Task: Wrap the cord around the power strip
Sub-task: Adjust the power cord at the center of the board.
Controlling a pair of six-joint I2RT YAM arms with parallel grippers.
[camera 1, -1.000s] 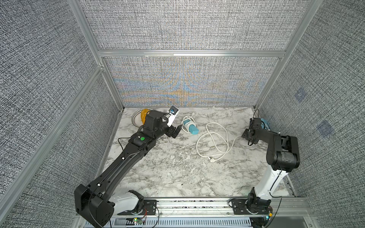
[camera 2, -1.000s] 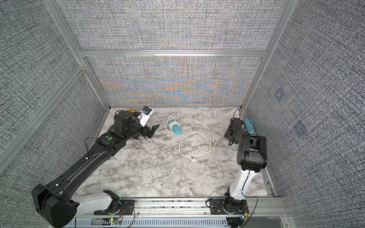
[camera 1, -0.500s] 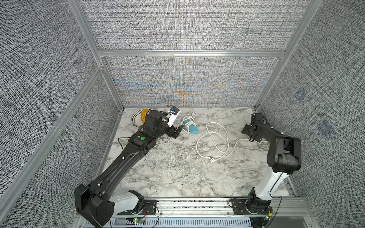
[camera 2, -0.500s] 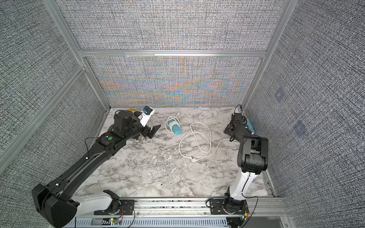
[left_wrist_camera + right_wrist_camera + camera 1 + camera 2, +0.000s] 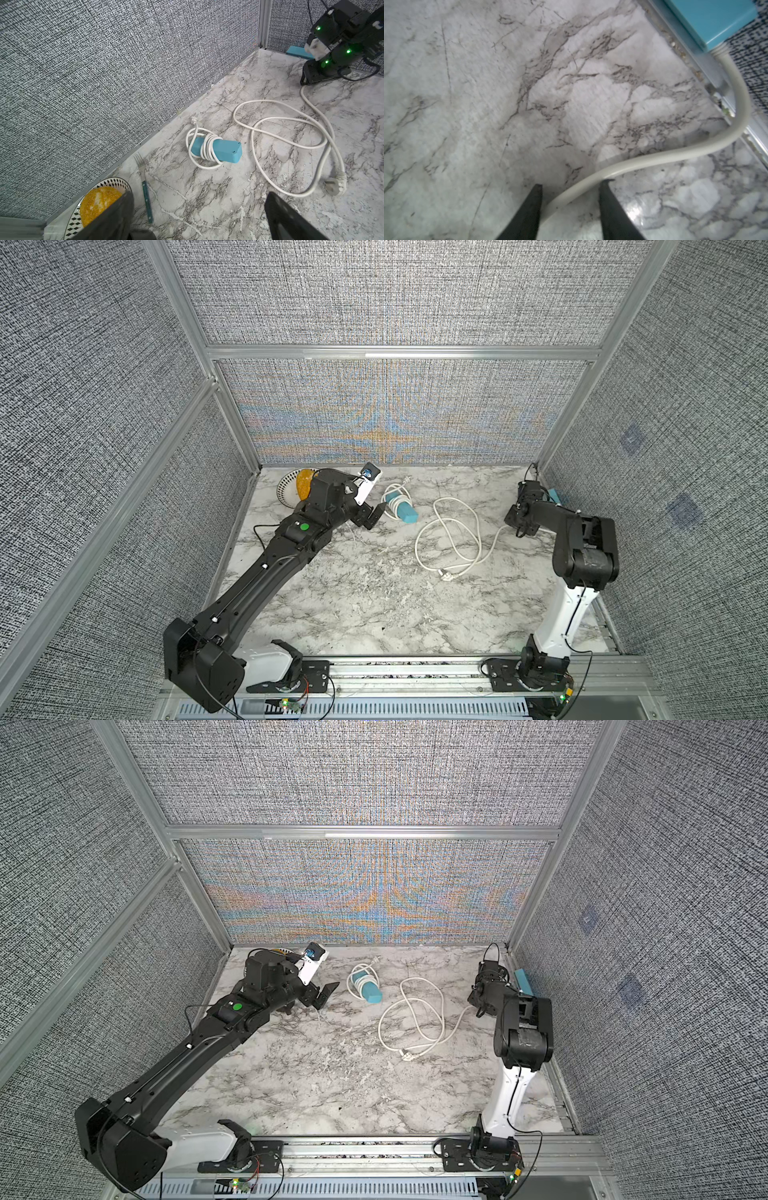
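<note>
Right claw [image 5: 572, 184] closing on white round power cord [image 5: 654, 158], leading ahead to teal rectangular plastic power strip [image 5: 712, 18]; left claw [image 5: 197, 194] spread wide, cord-wrapped teal strip [image 5: 226, 150] ahead.

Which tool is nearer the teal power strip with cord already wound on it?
Left. The open left tool is beside the cord-wound teal plastic power strip; the right tool is across the marble table, closing on the loose white cord.

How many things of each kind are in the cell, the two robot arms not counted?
Teal power strips: 2 (wrapped strip, strip by the wall)
White cords: 2 (wound cord, loose cord)
Fork: 1
Plate: 1
Orange food: 1
Total: 7
</note>
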